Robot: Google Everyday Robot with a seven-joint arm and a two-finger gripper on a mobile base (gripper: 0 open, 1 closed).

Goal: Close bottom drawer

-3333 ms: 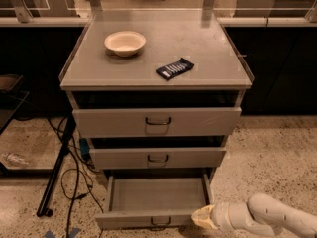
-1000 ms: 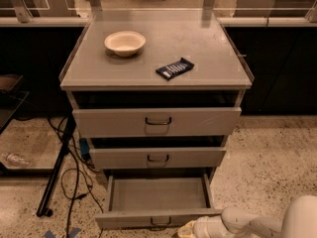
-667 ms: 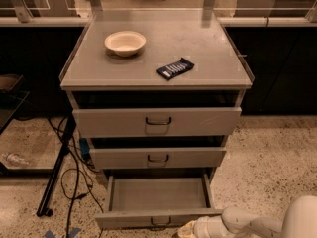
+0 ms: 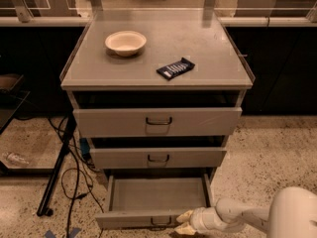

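Observation:
The bottom drawer [image 4: 157, 198] is the lowest of three grey cabinet drawers and stands pulled far out, its inside empty. Its front panel [image 4: 133, 219] carries a small dark loop handle [image 4: 160, 222]. My gripper [image 4: 184, 222] sits at the right end of that front panel, its pale fingertips [image 4: 184, 216] against or just at the panel. The white arm [image 4: 247, 216] reaches in from the lower right. The two drawers above [image 4: 157, 122] [image 4: 157, 157] stand slightly open.
A cream bowl [image 4: 125, 42] and a dark snack packet [image 4: 175, 68] lie on the cabinet top [image 4: 213, 58]. A black stand leg [image 4: 57, 167] and cables [image 4: 74, 177] lie on the speckled floor left of the cabinet. Dark counters run behind.
Over the last seconds my gripper has moved down by the drawer's front panel. The drawer itself stands as far out as before.

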